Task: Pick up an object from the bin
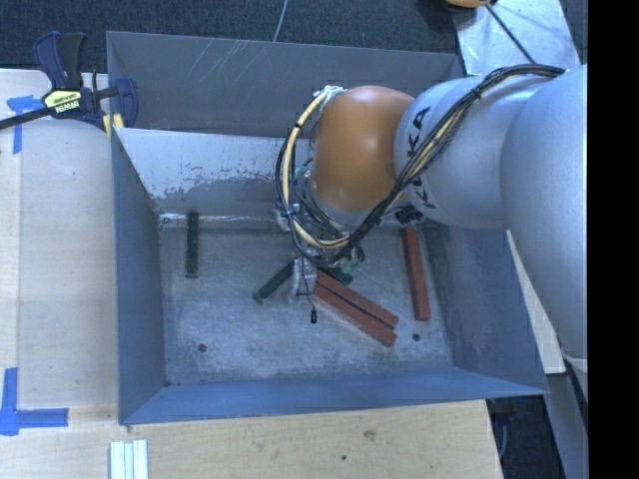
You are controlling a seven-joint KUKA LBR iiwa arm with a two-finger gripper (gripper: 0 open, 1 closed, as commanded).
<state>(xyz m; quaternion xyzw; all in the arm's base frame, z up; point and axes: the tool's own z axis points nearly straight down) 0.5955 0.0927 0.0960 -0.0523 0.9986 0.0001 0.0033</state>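
Observation:
My gripper (305,285) hangs low over the middle of the bin floor, under the arm's orange wrist cover. Just to its left a short dark green stick (271,286) lies slanted, its upper end right at the gripper. To the gripper's right a pair of red-brown bars (356,310) lies side by side, slanting down to the right, with their upper left end touching or just under the gripper. I cannot tell whether anything is held.
A second dark green stick (191,243) lies upright in the view near the left wall. Another red-brown bar (416,273) lies by the right wall, partly under the arm. The arm and its cables cover the bin's right rear part.

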